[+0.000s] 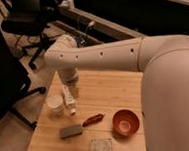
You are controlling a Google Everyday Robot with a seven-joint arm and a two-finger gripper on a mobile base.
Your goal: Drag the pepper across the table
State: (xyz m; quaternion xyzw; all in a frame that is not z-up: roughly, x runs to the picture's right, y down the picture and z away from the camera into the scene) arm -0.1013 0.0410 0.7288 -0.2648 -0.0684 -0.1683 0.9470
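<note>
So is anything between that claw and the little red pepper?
Nothing visible. The claw hovers near the slim dark-red pepper, only bare light wooden tabletop between them; the white cup stands on the claw's far side.
</note>
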